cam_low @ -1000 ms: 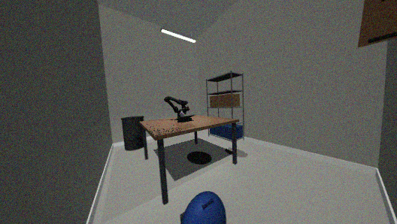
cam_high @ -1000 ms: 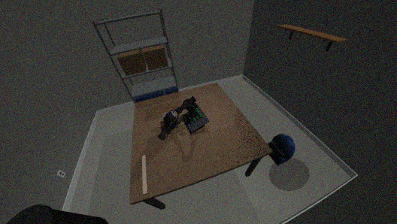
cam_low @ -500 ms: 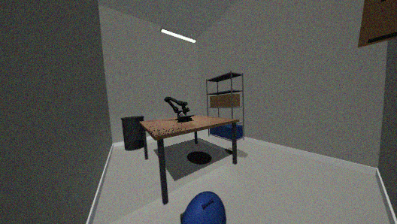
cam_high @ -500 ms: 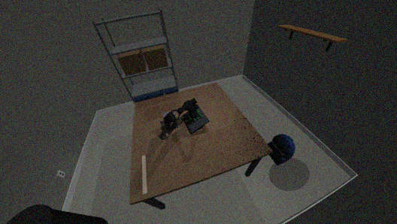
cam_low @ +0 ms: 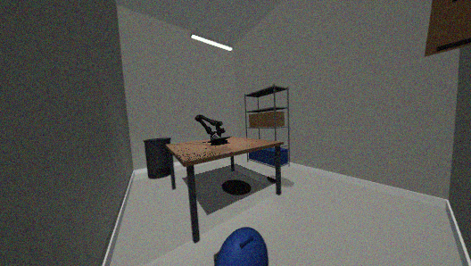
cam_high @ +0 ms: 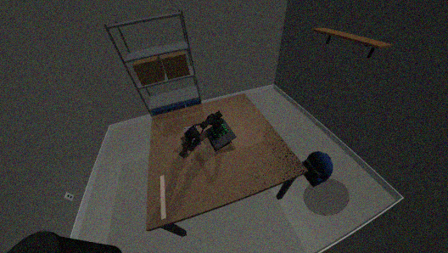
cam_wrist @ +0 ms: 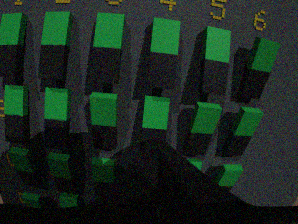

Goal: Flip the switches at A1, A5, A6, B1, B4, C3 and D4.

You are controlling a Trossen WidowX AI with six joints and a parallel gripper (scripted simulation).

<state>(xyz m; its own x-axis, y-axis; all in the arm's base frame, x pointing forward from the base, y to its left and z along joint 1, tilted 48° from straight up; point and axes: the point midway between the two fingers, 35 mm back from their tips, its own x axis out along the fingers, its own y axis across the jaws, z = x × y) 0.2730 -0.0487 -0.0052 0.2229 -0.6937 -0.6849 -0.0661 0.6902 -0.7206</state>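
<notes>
Nearest us in the wrist view, our gripper (cam_wrist: 156, 192) hangs low over the panel's near rows, its fingers pressed together on nothing, a blunt tip suited to pushing. Just beyond it stand the rocker switches (cam_wrist: 164, 36), green-capped under the printed column numbers; we judge them stiff, pivoting rockers that want no grasp, only a firm downward press on the raised end, placed squarely so the tip does not slide onto a neighbour. Farther out, the panel (cam_high: 221, 135) lies flat on the wooden tabletop (cam_high: 238, 170).
</notes>
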